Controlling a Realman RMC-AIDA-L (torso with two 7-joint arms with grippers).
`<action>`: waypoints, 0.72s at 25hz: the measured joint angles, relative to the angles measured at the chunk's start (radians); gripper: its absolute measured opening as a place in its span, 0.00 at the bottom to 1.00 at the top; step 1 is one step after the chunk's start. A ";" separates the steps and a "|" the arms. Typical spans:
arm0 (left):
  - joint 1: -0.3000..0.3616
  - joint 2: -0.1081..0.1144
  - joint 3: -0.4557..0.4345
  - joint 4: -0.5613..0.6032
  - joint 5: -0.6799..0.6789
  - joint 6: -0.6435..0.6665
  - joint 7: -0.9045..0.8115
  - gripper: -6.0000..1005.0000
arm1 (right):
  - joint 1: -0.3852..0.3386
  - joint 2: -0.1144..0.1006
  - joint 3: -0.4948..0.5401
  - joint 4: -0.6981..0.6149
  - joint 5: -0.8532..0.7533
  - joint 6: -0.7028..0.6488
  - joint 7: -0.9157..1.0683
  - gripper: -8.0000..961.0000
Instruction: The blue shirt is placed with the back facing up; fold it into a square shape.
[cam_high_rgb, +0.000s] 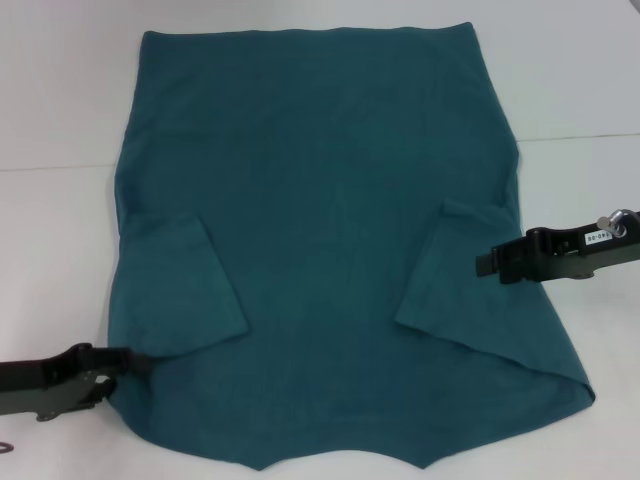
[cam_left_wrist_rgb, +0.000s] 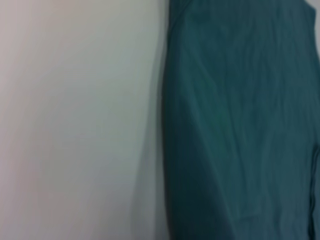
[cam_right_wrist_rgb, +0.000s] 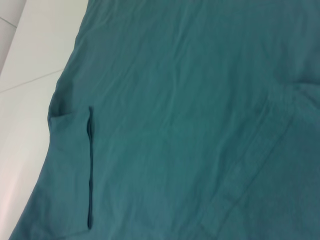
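Large dark teal-blue cotton shirt (cam_high_rgb: 330, 200) spread flat, plain side up, on white counter (cam_high_rgb: 60, 120), both short sleeves folded inward. Left pincer (cam_high_rgb: 128, 362) low at near left edge of cloth, right pincer (cam_high_rgb: 487, 262) above right sleeve; cannot tell whether either is wide or narrow.
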 joint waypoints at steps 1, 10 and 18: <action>-0.003 0.000 0.001 0.000 0.010 0.000 -0.002 0.70 | -0.001 -0.001 0.002 0.000 0.000 -0.001 0.000 0.51; -0.006 -0.001 0.011 0.002 0.018 -0.001 -0.005 0.36 | -0.002 -0.008 0.003 -0.003 0.000 -0.028 -0.012 0.51; -0.007 0.006 -0.011 0.002 -0.001 0.026 0.014 0.13 | -0.023 -0.020 0.001 -0.029 0.000 -0.068 -0.043 0.51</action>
